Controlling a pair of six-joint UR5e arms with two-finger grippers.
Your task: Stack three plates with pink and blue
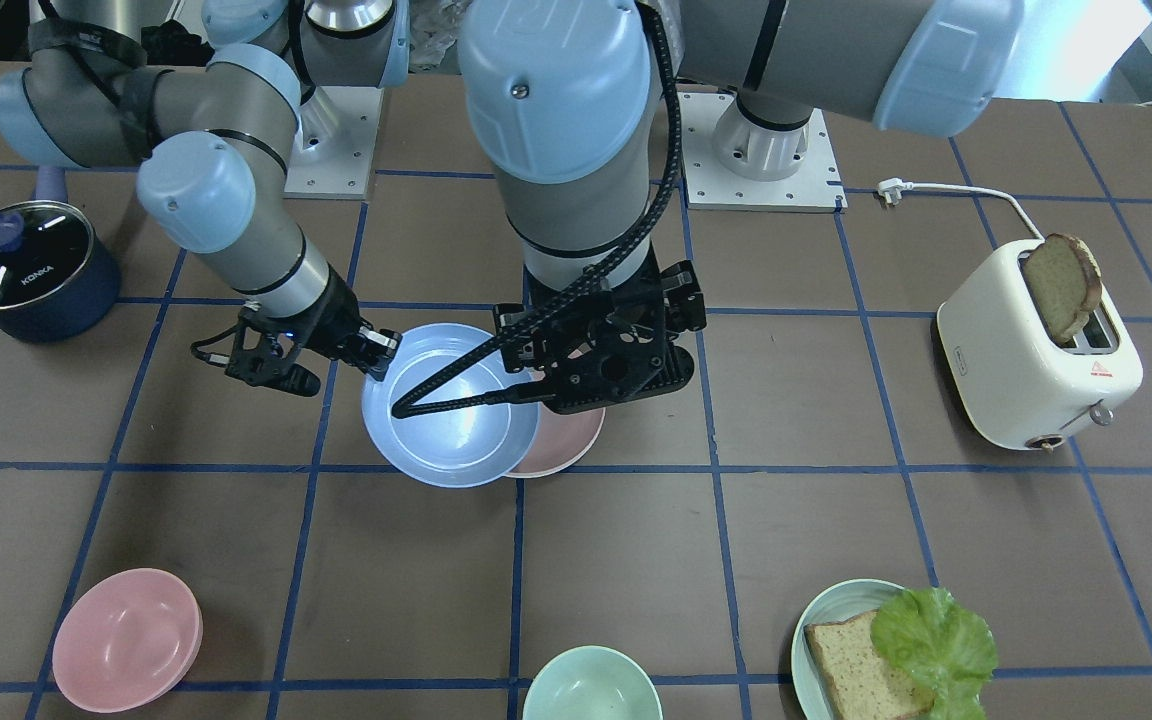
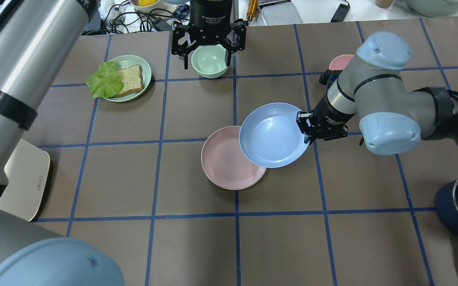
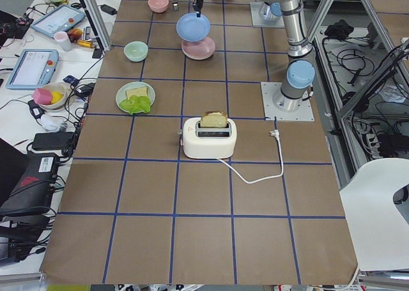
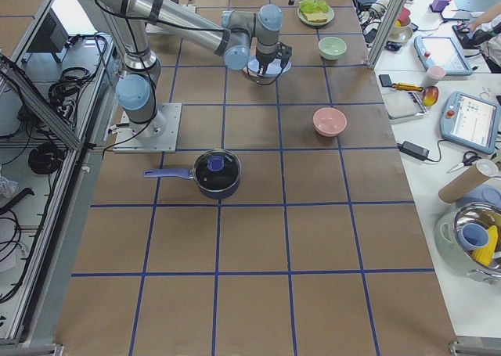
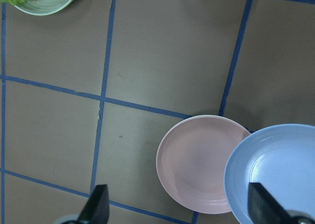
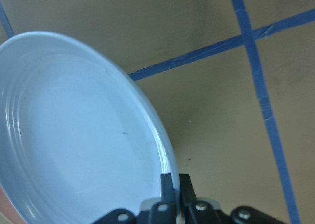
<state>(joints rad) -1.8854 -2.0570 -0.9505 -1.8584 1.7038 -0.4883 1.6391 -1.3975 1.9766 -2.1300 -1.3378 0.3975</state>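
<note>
My right gripper point(image 2: 306, 129) is shut on the rim of the light blue plate point(image 2: 273, 135), as the right wrist view point(image 6: 172, 182) shows. It holds the plate tilted above the table, with its edge overlapping the pale pink plate point(image 2: 227, 159). The pink plate lies flat on the table. My left gripper point(image 1: 601, 375) hangs high above the table, open and empty. Its fingers point(image 5: 98, 207) frame the pink plate point(image 5: 199, 165) and the blue plate point(image 5: 275, 175) from above. The cream-white plate does not show in any view.
A pink bowl point(image 1: 126, 640), a pale green bowl point(image 1: 591, 690) and a teal plate with bread and lettuce point(image 1: 821, 625) sit along the operators' edge. A cream toaster with toast point(image 1: 1036, 360) stands on my left. A dark blue lidded pot point(image 1: 26, 270) stands on my right.
</note>
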